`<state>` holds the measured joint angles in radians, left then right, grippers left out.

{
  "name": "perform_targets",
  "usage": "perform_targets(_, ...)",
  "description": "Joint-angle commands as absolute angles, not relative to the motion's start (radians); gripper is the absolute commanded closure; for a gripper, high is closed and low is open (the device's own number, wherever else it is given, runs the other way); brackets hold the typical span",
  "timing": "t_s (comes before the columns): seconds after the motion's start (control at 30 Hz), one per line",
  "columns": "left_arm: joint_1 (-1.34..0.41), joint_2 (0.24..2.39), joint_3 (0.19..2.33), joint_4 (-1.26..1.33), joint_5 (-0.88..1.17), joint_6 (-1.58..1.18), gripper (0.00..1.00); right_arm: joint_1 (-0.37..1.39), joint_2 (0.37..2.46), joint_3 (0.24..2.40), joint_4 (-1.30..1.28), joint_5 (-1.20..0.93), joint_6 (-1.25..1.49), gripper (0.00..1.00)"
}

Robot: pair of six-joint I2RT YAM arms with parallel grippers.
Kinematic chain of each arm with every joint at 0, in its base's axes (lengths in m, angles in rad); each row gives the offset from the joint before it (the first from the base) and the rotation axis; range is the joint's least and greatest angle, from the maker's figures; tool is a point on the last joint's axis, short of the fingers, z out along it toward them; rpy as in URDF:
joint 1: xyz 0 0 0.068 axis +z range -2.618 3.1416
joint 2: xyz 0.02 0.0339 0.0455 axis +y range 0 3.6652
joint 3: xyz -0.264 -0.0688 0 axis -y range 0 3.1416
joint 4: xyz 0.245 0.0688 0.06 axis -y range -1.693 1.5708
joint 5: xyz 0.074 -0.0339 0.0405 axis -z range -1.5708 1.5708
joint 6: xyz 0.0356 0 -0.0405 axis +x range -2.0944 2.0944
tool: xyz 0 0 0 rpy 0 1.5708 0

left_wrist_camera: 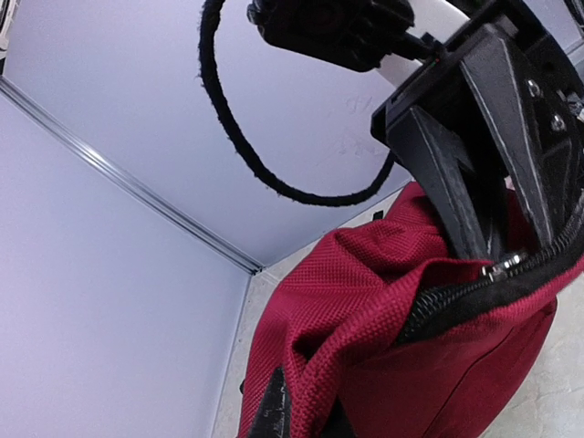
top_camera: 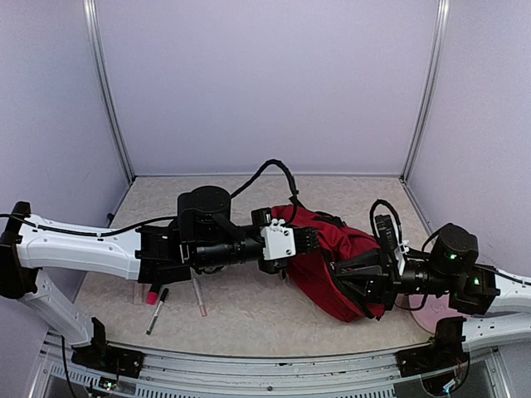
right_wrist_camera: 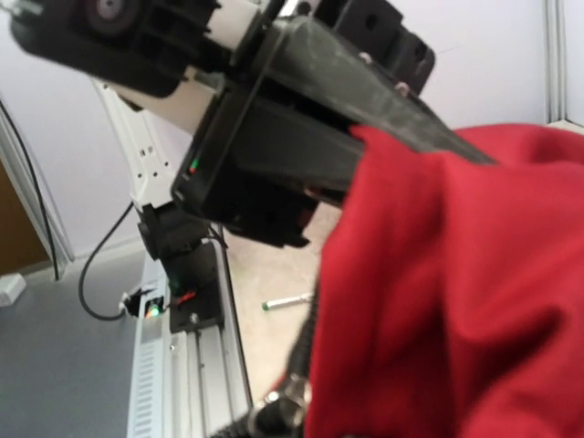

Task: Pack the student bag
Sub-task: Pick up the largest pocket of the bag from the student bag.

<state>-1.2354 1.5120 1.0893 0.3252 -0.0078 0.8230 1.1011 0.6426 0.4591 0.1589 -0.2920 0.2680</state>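
Two black fingers of the left gripper [left_wrist_camera: 500, 248] are pressed together on the zipper edge of the large dark red fabric student bag [left_wrist_camera: 365, 301]. The bag is held up above the beige table [top_camera: 249, 319] between the arms. The right gripper [top_camera: 358, 282] touches the bag's fabric, its jaws slightly spread and closing.

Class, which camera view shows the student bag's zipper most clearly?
Left wrist view: the zipper runs close and sharp across the student bag. Top external shows the whole bag, zipper too small; right wrist shows mostly blurred red fabric.
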Motion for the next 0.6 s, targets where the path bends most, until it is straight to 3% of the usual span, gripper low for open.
perform_targets(0.0, -1.227, 1.504, 1.112, 0.463, 0.014, 0.750, 1.00, 1.202, 0.695, 0.452, 0.296, -0.087, 0.274, 0.74)
perform_targets(0.33, -1.230, 1.512, 1.115, 0.472, 0.058, 0.736, 1.00, 1.221, 0.758, 0.481, 0.318, 0.104, 0.215, 0.78)
perform_targets(0.5, -1.229, 1.506, 1.114, 0.478, 0.056, 0.737, 1.00, 1.221, 0.783, 0.493, 0.298, 0.129, 0.182, 1.00)
perform_targets(0.57, -1.223, 1.498, 1.108, 0.475, 0.050, 0.740, 1.00, 1.222, 0.754, 0.497, 0.272, 0.122, 0.171, 1.00)
